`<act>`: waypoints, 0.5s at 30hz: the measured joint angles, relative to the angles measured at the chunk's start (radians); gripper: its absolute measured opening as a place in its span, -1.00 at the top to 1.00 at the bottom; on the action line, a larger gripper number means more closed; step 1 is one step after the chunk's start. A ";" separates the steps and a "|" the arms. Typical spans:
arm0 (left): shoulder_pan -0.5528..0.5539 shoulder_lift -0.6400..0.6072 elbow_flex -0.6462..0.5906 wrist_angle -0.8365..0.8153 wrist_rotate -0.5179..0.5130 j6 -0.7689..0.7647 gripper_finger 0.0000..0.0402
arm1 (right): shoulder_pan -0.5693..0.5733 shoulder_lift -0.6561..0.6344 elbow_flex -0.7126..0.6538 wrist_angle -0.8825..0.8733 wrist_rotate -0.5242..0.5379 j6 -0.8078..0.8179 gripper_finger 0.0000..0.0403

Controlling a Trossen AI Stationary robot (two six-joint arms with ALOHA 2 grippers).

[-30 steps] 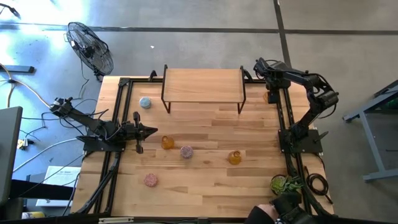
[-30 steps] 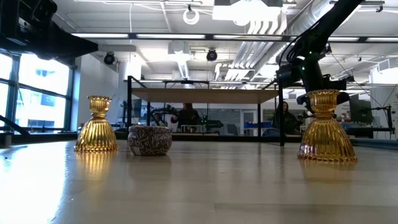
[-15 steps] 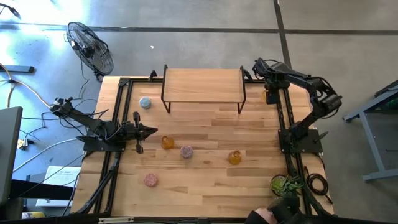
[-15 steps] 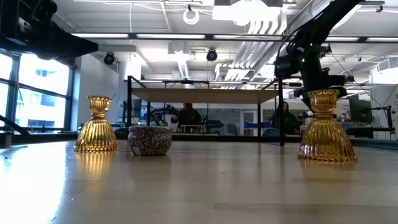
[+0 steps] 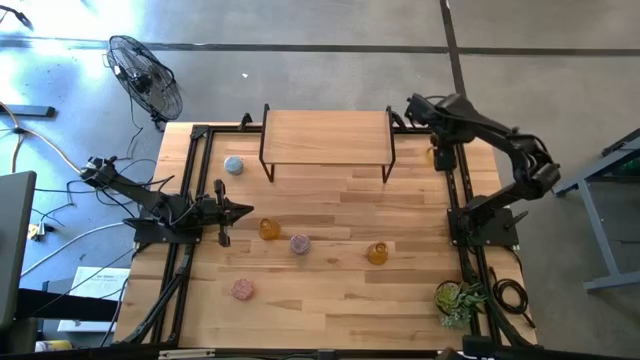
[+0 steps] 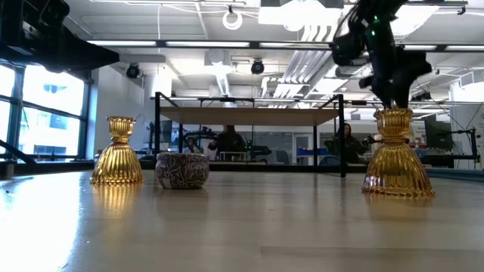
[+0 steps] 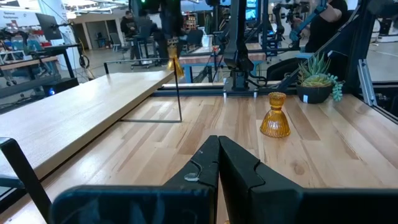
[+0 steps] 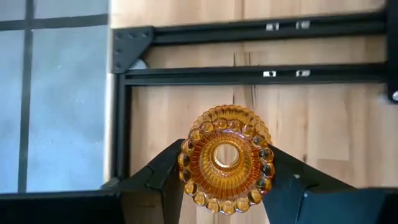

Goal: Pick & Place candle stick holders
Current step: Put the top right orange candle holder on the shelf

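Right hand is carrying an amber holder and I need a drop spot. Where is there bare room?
The shelf top is bare, as is the board between the shelf legs and the middle row. Free too: the near strip between the pink holder and the plant. Crowded: the row by the left hand, with amber holder, pink one and second amber.

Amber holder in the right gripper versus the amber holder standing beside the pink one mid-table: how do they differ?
The held amber holder is clamped between the right gripper fingers near the table's far right corner; the mid-table amber holder stands free on the wood, untouched. The held one is beyond the shelf; the other stands beside the pink holder. Both are ribbed amber glass.
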 joint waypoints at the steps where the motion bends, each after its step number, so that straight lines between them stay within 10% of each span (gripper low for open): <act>1: 0.000 0.000 0.000 0.000 0.000 0.000 0.98 | 0.011 0.005 0.036 -0.024 0.006 0.000 0.23; 15: 0.000 0.000 0.000 0.000 0.000 0.000 0.98 | 0.143 0.136 0.509 -0.129 0.099 -0.058 0.23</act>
